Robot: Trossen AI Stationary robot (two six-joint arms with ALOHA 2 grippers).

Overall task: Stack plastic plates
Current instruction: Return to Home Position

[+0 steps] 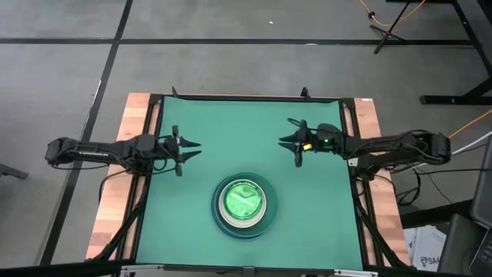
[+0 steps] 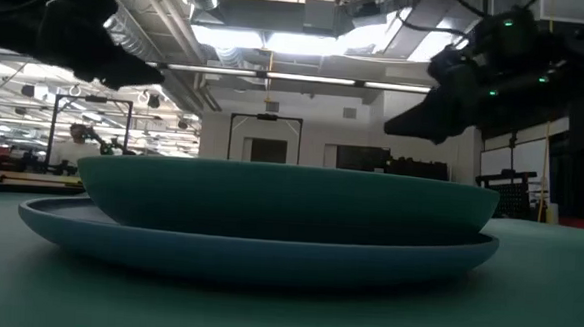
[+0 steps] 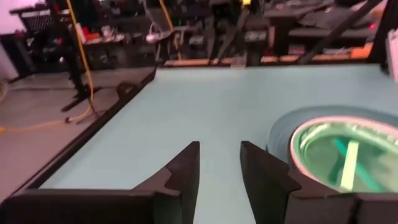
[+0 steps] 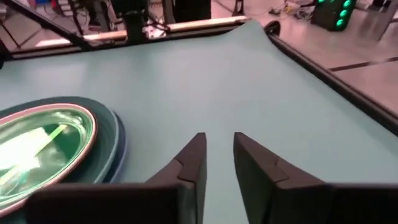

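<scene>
Green matting point(image 1: 246, 123) is covering the table across the centre of the high view, with wooden side boards point(image 1: 114, 200) showing along its left and right edges. One plate stack point(image 1: 244, 205) is sitting at lower centre of the mat, well apart from every edge. A green translucent plate point(image 1: 244, 200) is lying on top. In the low view a teal plate point(image 2: 290, 198) is nesting in a light-blue plate point(image 2: 267, 250) at the base. No loose plate is showing anywhere on the mat, so stacking is judged complete and only arm retraction is remaining.

The left gripper point(image 1: 197, 148) is hovering at centre left and the right gripper point(image 1: 284, 141) at centre right, each apart from the stack. Both wrist views are showing the fingers point(image 3: 186, 168) parted with nothing between them. Open mat is lying between the grippers and around the stack, so withdrawal toward the side edges is looking unobstructed.
</scene>
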